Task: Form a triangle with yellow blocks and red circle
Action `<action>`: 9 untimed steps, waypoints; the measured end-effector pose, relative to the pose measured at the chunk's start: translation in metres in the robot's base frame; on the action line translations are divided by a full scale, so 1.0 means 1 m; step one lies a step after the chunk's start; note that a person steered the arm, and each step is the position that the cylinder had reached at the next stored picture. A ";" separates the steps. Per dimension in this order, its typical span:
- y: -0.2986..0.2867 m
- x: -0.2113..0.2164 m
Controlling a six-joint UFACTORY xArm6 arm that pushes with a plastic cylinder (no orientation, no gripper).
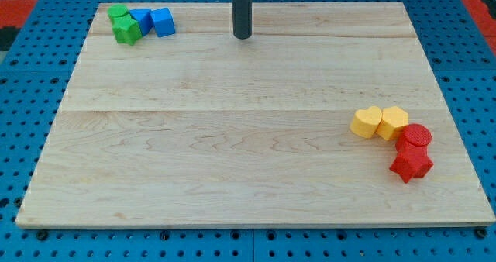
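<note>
Two yellow blocks lie side by side at the view's right: a yellow heart [366, 122] and a yellow hexagon [393, 122], touching each other. The red circle [416, 136] sits just right of and below the hexagon, touching it. A red star [411, 163] lies directly below the red circle, against it. My tip [242, 36] is near the view's top centre, far up and left of these blocks, touching none of them.
At the view's top left is a cluster of two green blocks [123, 24] and two blue blocks [152, 20] pressed together. The wooden board [232, 138] rests on a blue pegboard surface; its right edge runs close to the red blocks.
</note>
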State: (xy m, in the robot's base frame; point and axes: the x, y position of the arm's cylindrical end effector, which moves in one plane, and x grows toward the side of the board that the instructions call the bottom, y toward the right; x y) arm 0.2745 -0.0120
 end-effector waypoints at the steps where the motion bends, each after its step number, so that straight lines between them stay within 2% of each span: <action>1: 0.000 0.000; 2: 0.052 0.000; 3: 0.144 0.022; 5: 0.302 0.124; 6: 0.336 0.126; 7: 0.355 0.161; 9: 0.354 0.249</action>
State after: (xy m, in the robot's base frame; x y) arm 0.5240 0.3417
